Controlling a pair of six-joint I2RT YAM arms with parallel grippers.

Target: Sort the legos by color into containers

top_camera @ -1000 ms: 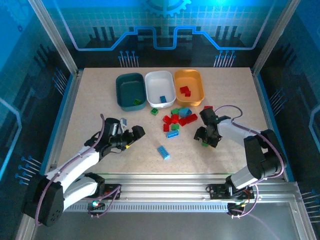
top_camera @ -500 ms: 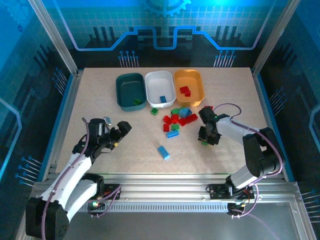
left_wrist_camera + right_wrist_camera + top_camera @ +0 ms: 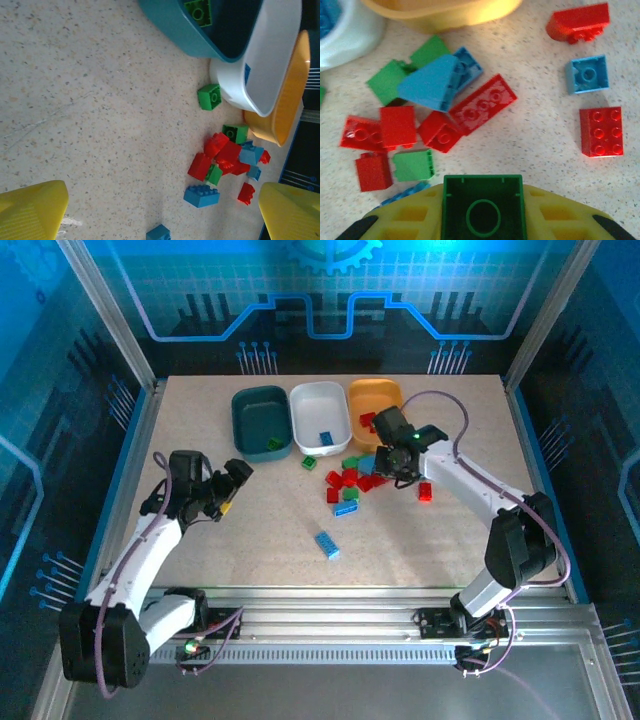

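Between the yellow fingers of my right gripper sits a green lego, hollow underside facing the camera. That gripper hovers over the right side of the lego pile, a mix of red, green and blue bricks, just in front of the orange-yellow tray. The dark teal tray holds a green brick; the white tray holds a blue one. My left gripper stands open above bare table left of the pile, nothing between its fingers.
A lone blue brick lies in front of the pile. One red brick rests apart on the right, and a green one by the white tray's near corner. Red bricks are in the orange-yellow tray.
My right arm has swung from the pile's lower right up and left over the pile, carrying the green lego. My left arm has pulled back to the left.
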